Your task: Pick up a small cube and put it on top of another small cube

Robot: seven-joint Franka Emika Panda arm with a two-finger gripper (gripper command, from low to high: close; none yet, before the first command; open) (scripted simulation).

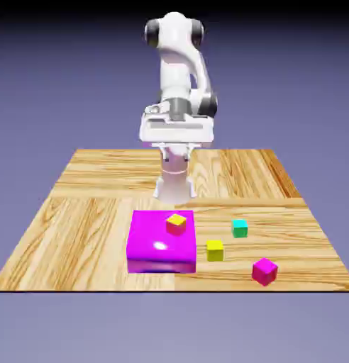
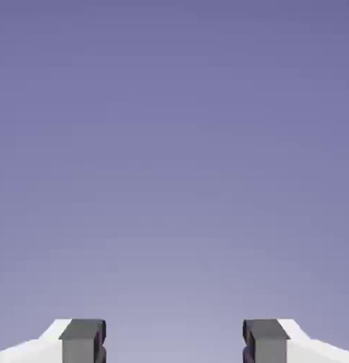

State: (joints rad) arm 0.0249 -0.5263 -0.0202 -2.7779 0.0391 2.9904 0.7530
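From where I stand, the white arm is upright over the far side of the wooden table, its hand well above the boards. The step in hand, I'd judge, is the first approach: nothing is gripped, and both small cubes for this job lie on the table.

The big flat magenta block is the largest thing lying there, with a yellow-topped cube resting on it. I'd swing wide of that pair – a low sweep across could knock the little one off.

The magenta cube, the one to lift, is near the front edge, toward the exterior view's right, and turned cornerwise to the camera. So I'd come in high, roll the wrist until the fingers match two opposite faces, then go straight down; pinching across the corners would likely twist it. They stand well apart, with only the plain backdrop between them in the hand view, so the hand needs to tip downward first.

Behind it sits the teal cube, meant to be the base, with a yellow cube near it on the exterior view's left. I'd carry the load above both – and lower it squarely, letting go only once it sits flat.
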